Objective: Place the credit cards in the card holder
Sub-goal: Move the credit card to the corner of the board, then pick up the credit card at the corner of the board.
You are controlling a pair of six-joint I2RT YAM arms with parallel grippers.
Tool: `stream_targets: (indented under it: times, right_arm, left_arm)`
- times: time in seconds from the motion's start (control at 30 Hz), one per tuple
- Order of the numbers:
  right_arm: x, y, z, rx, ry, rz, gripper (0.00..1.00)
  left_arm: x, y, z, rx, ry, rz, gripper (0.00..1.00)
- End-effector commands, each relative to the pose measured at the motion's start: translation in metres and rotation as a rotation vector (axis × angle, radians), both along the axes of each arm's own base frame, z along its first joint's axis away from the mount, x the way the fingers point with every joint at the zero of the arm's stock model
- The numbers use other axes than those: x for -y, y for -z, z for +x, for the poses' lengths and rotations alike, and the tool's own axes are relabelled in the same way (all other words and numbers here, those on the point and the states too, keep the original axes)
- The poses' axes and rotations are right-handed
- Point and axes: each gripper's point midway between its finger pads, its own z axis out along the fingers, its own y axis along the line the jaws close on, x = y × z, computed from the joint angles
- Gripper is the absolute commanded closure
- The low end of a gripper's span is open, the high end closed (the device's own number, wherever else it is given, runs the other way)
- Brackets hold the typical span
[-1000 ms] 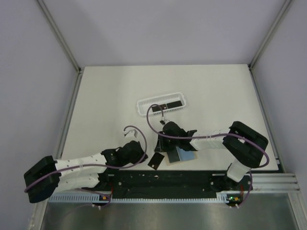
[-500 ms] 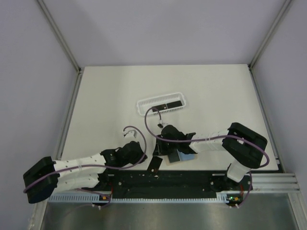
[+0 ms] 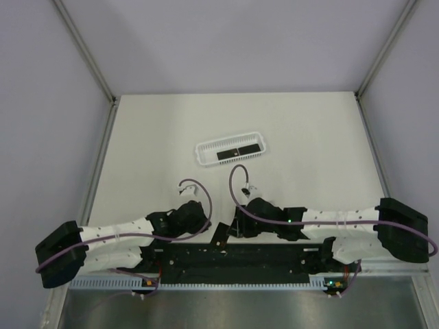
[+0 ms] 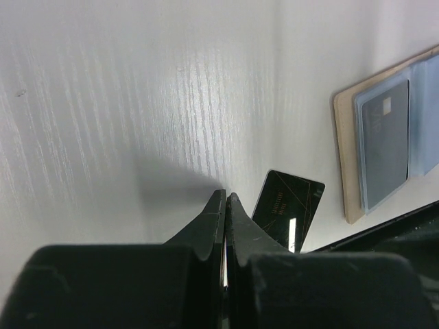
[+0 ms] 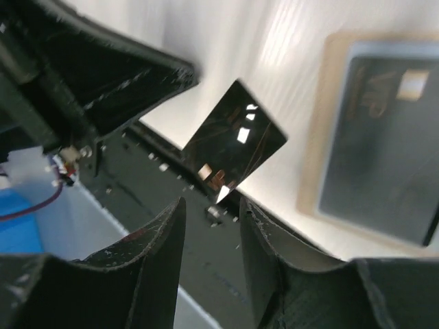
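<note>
Loose black card at the near edge, one pincer clenched, one released.

Top view: a credit card (image 3: 219, 235) lies at the near edge of the surface (image 3: 158, 137); other cards (image 3: 236, 151) sit in the white basket (image 3: 206, 152) farther back. Left wrist view: the left pincer (image 4: 225, 202) is clenched on nothing, with the credit card just to its right. The tan card holder (image 4: 346, 157) lies farther right with a sleeved card (image 4: 384, 144) in it. Right wrist view: the right pincer (image 5: 211, 212) is released, the credit card's corner at its tips.

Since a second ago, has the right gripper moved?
Yes. The right gripper came toward the near edge, away from the white basket, reaching the loose credit card.
</note>
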Motion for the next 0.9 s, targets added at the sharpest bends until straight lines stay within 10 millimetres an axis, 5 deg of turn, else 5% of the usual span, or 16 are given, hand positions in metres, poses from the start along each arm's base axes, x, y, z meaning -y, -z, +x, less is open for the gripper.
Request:
stream_targets:
  times: [0.0, 0.23, 0.87]
  right_arm:
    - [0.008, 0.005, -0.027, -0.108, 0.088, 0.011, 0.62]
    - [0.010, 0.030, -0.051, -0.185, 0.127, -0.015, 0.62]
    - [-0.002, 0.057, -0.037, -0.212, 0.226, 0.046, 0.59]
  left_arm:
    - [-0.023, 0.025, -0.016, -0.049, 0.055, 0.129, 1.00]
    - [-0.015, 0.026, -0.025, -0.042, 0.120, 0.143, 1.00]
    - [-0.019, 0.037, -0.046, -0.074, 0.125, 0.149, 1.00]
